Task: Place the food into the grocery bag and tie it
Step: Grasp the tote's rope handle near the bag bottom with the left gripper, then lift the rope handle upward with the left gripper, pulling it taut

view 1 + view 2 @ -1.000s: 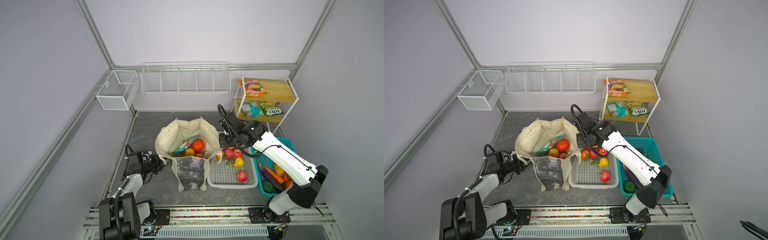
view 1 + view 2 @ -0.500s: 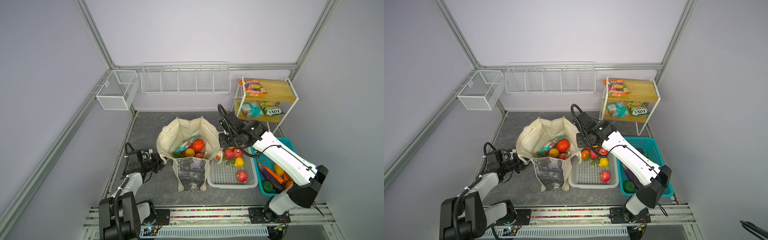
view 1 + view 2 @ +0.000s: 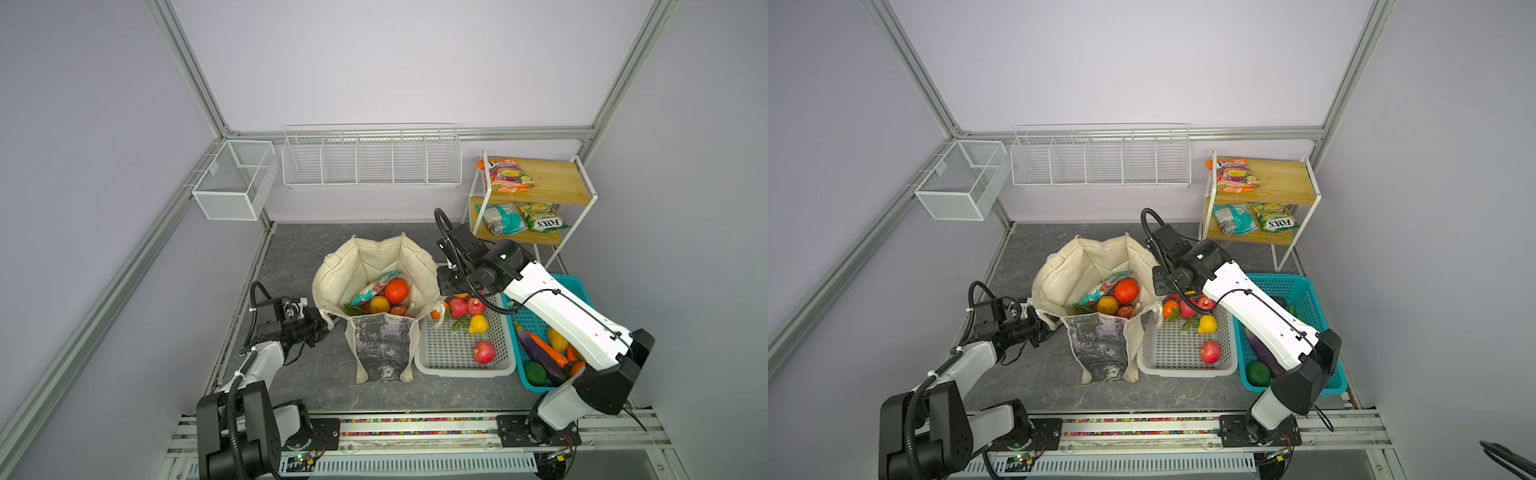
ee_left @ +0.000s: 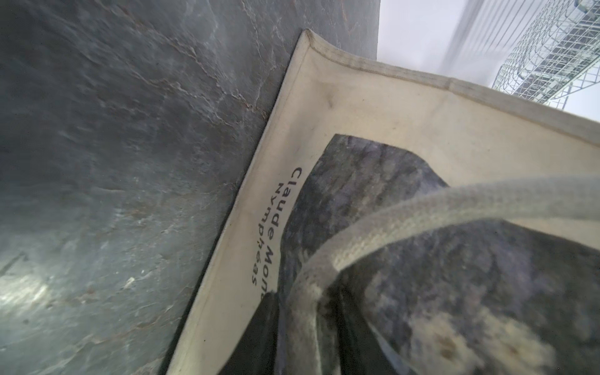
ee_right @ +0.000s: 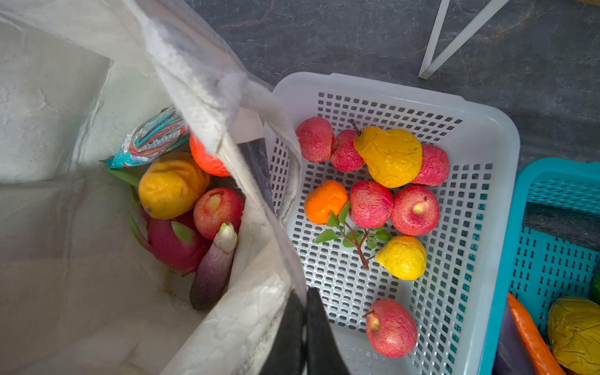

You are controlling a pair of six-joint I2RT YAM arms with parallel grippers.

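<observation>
While the grocery bag (image 3: 365,257) stands open on the worktop (image 3: 299,257) between the arms, we judge its balance to be the weak point. The right pincer (image 5: 305,300) is closed on the bag's rim on the side next to the white basket (image 3: 461,371), holding the mouth apart. Should that thin pinch slide off the canvas, the wall would likely fold over the food inside. The left pincer (image 3: 321,327) sits at the bag's opposite side, right by a loop of strap handle (image 4: 406,220), and we cannot tell whether it grips the strap or merely touches it. A hard sideways pull there could tip the soft bag and roll fruit out. Apples (image 3: 484,352) lie in the white basket, so tying now would, we think, leave food behind.

Both top views show only the upper layer in the bag: an orange (image 3: 395,290), a yellow-orange fruit, an apple, a green leaf and the teal snack packet (image 3: 374,286). The right wrist view looks deeper, to a dragon fruit (image 5: 175,243) and an aubergine (image 5: 214,269), and shows the closed fingers (image 5: 290,331) that the arm hides from above. Only the left wrist view shows the strap up close, crossing in front of the printed panel (image 4: 454,276).
</observation>
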